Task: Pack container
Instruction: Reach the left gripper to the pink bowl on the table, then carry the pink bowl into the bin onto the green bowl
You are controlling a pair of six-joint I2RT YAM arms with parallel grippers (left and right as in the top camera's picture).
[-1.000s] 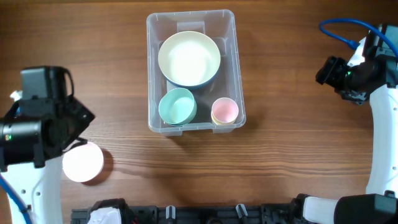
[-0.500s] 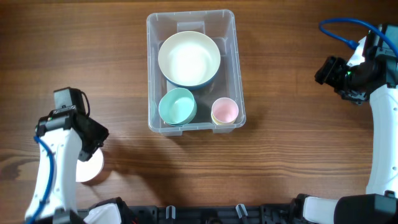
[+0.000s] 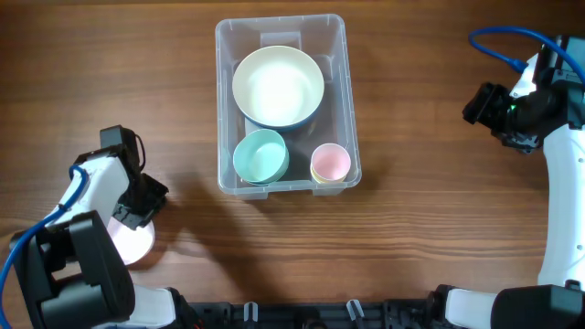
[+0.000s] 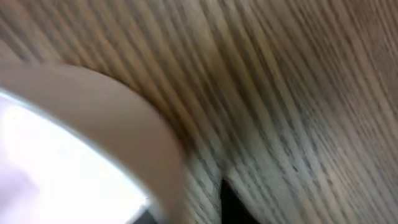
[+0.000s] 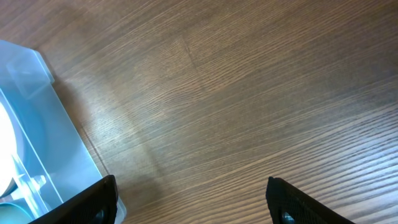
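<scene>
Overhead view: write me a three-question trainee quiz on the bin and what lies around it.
1. True or false: the pink cup stands inside the bin.
2. Which dish lies outside the bin? A big cream bowl; B mint bowl; C small white bowl.
3. Fill the gap: the right tool hangs over bare wood with its jaws ____.

Key: 1 true; 2 C; 3 open.
</scene>
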